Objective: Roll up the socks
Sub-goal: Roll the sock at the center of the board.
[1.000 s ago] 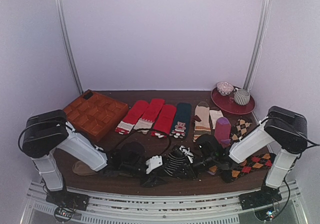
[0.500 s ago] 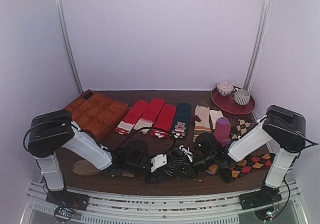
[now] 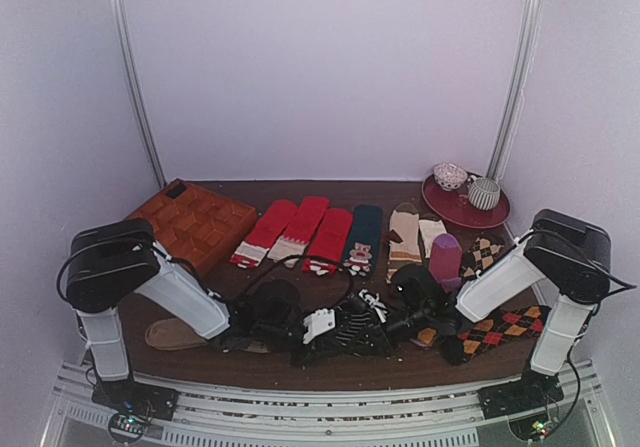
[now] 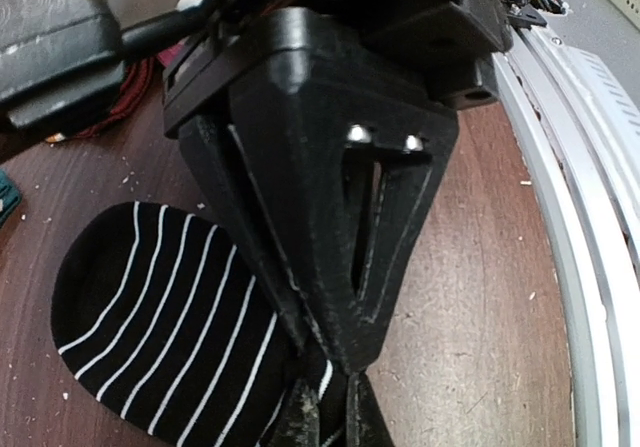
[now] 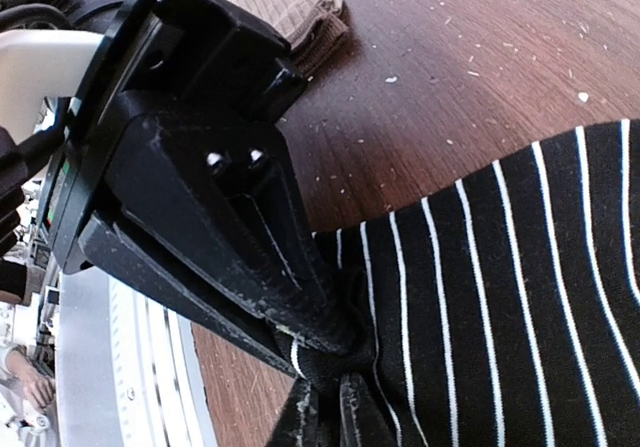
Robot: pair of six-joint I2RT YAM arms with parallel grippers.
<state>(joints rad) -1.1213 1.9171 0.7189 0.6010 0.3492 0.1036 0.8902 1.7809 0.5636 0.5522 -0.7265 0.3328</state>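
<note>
Robot lab test booth, plain white walls, metal corner poles, slotted aluminium base rail, dark wooden table.

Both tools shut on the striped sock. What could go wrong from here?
1. The left tool and right tool each pinch only a thin fold at the edge of the striped sock; it may slip free once rolling starts.
2. In the top view the two tools sit close together over the sock, so they may collide while turning.
3. The sock lies near the front rail; a pull that way might drag it off the table.
</note>
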